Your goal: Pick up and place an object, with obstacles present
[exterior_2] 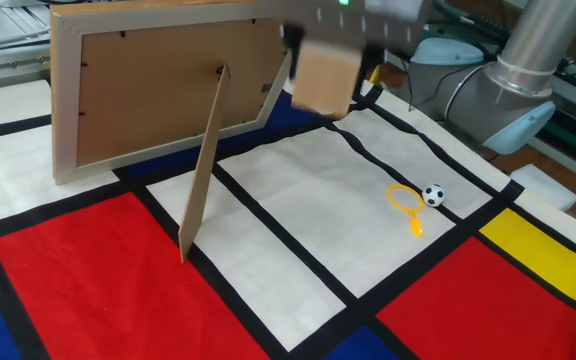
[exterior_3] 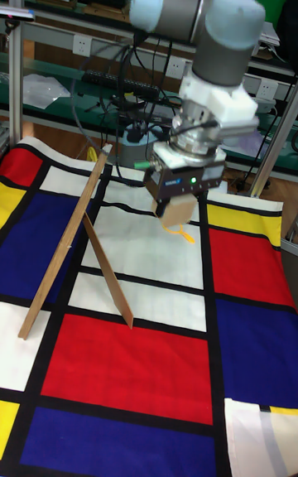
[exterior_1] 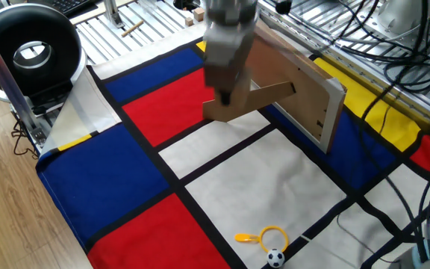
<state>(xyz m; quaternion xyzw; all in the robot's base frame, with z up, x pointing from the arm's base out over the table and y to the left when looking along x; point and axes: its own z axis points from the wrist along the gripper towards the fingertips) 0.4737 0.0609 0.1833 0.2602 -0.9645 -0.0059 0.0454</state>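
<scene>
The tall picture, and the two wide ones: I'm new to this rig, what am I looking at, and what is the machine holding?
One robot arm, filmed by three fixed cameras: two wide views from different sides of the table, one tall view facing the arm. Its tool is in the air, shut on a small wooden cube, blurred in the wide views. On the coloured cloth stands a picture frame, propped on its leg. Farther off lie a yellow ring and a toy football.

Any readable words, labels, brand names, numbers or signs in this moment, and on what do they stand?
None can be read.
gripper: a green light on its body, no legible lettering; the picture is motion-blurred.
picture frame: plain board back, no text.
toy football: black-and-white pattern only.
</scene>
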